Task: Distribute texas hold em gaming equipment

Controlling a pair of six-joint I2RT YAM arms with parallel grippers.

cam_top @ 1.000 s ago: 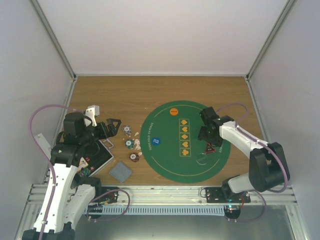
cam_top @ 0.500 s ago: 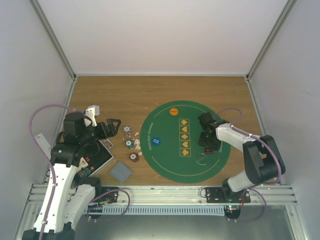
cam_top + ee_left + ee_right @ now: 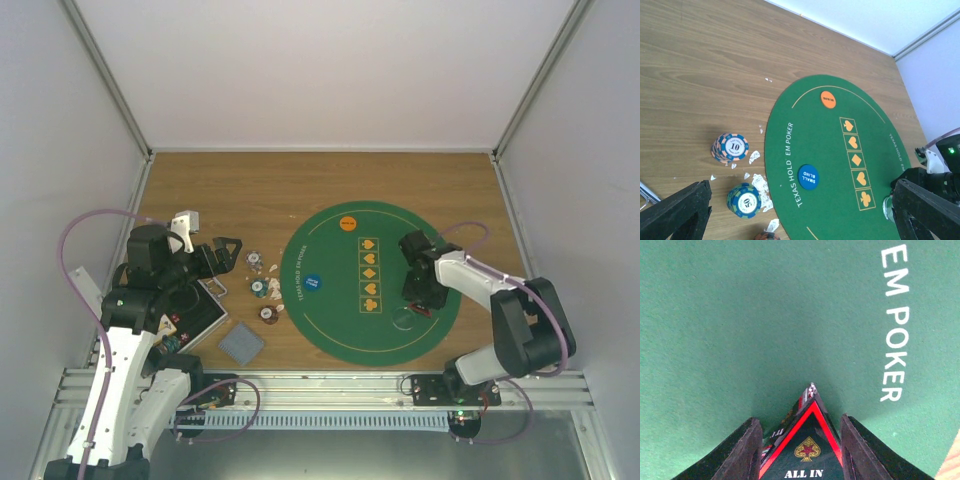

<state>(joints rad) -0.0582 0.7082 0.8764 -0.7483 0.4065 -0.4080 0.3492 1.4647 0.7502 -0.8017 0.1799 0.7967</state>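
The left claw [image 3: 230, 252] hangs above the surface [image 3: 260, 190] by its left edge, jaws wide apart and holding nothing. Just nearer lies the black case [image 3: 200, 312], close to the left edge and partly under the left arm. The cards [image 3: 241, 343] sit in one grey-backed pack beside the case, toward the near edge and flat on the wood.

Right of the case, the chips [image 3: 260, 288] stand in three short stacks. They form a loose line running from far to near, just off the left rim of the mat [image 3: 340, 325]. The left wrist view shows one stack marked 10 and the next marked 50, with white scraps [image 3: 760, 182] scattered around them.

The round green mat covers the middle and right of the surface. The blue disc [image 3: 313, 283] lies on its left part, near the rim. The orange disc [image 3: 348, 222] lies at its far rim. The clear disc [image 3: 404, 319] lies on the mat's near-right part.

Just right of the clear disc is the marker [image 3: 808, 450], a red-edged black triangle reading ALL IN, over the mat's right part. The right claw [image 3: 800, 419] is closed on it. Its fingers [image 3: 747, 452] press the two slanting sides, and the apex points out past the tips. Whether the marker rests on the mat or is raised cannot be told.
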